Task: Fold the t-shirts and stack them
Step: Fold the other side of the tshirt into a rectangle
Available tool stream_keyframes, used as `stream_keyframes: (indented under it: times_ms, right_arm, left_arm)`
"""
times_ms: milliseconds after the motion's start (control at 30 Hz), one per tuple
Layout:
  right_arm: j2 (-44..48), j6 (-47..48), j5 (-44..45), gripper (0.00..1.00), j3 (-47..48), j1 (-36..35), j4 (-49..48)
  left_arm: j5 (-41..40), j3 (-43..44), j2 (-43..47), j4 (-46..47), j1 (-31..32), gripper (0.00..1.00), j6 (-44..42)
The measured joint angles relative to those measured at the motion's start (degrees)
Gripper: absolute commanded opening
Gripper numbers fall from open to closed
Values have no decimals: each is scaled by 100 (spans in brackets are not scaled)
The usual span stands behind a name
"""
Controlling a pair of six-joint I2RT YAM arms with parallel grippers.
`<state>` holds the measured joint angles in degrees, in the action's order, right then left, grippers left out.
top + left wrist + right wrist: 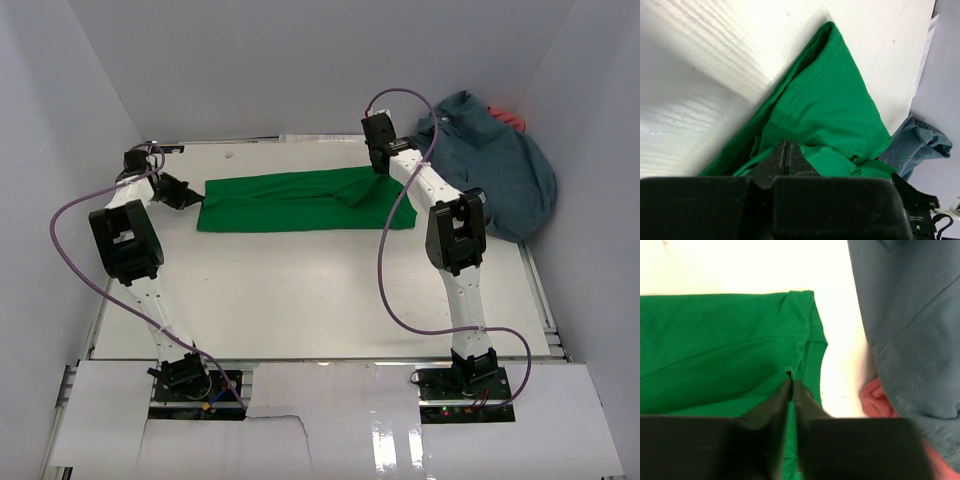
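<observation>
**Top view:** You had the green t-shirt (300,200) lying as a long flat band across the upper middle of the table (300,300). The blue-grey t-shirt (500,170) was heaped at upper right, with the coral t-shirt (512,118) just peeking out behind it. The left gripper (187,196) sat at the band's left end and the right gripper (383,168) at its upper right edge.
- Risk: the 2 contact points weren't level, so I'd expect an uneven lift to skew the fold or drag cloth into the heap.
- Pose: the left arm was elbowed out toward the left wall with its wrist turned right. The right arm was stretched up-frame, leaning left.

**Left wrist view:** The left gripper (787,148) had its fingers pressed together at lower centre, tips down in the green t-shirt (830,100). Cloth was bunched on both sides, so I judged it a pinch on the shirt.
- Risk: the pinch looked to catch several layers, so a pull could undo the fold.
- The blue-grey t-shirt (920,142) lay at lower right, near the green.

**Right wrist view:** The right gripper (791,382) had its fingers together at the bottom centre, tips at a small pucker near the edge of the green t-shirt (715,340). This was probably a thin pinch.
- Risk: the hold was shallow and close to the hem, so it could slip off.
- The blue-grey t-shirt (910,315) filled the right side and the coral t-shirt (877,400) showed under it, both near enough to snag.
</observation>
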<state>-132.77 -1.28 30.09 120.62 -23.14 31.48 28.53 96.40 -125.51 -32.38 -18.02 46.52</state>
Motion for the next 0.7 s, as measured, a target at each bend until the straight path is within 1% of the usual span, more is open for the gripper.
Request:
stream_keyframes:
  times_ms: [33, 67, 100, 133, 233, 267, 333, 400, 433, 467, 500, 600, 667, 700]
  right_arm:
    - [0, -7, 2, 22, 0, 2, -22]
    - [0, 2, 11, 24, 0, 7, -42]
    - [0, 13, 20, 32, 0, 13, -59]
    - [0, 17, 26, 34, 2, 20, -81]
    - [0, 28, 66, 35, 0, 31, -173]
    - [0, 26, 83, 36, 0, 31, -208]
    - [0, 26, 118, 39, -2, 31, -284]
    - [0, 22, 129, 42, -4, 31, -339]
    - [0, 22, 129, 45, -2, 31, -361]
    - [0, 22, 127, 46, -4, 31, -380]
    - [0, 17, 122, 46, -11, 31, -404]
    - [7, 4, 39, 48, -103, 31, -492]
    - [52, -48, -87, 53, -280, 31, -514]
    - [76, -103, -170, 53, -396, 31, -509]
  left_arm:
    - [2, 24, -17, 7, 0, 7, 4]
    - [7, 52, -37, 15, 0, 9, 9]
    - [17, 68, -61, 33, 0, 10, 9]
    - [24, 72, -76, 42, 2, 11, 13]
    - [26, 72, -87, 50, 7, 16, 42]
    - [28, 72, -87, 72, 13, 23, 57]
    - [31, 61, -87, 138, 15, 26, 101]
    - [48, 42, -87, 203, 15, 32, 164]
    - [68, 20, -87, 262, 11, 35, 219]
    - [96, -4, -87, 328, 2, 36, 273]
    - [131, -20, -87, 387, -7, 40, 330]
    - [258, -24, -87, 568, -31, 41, 501]
    - [315, 17, -87, 632, -50, 41, 560]
    - [354, 42, -87, 658, -57, 41, 595]
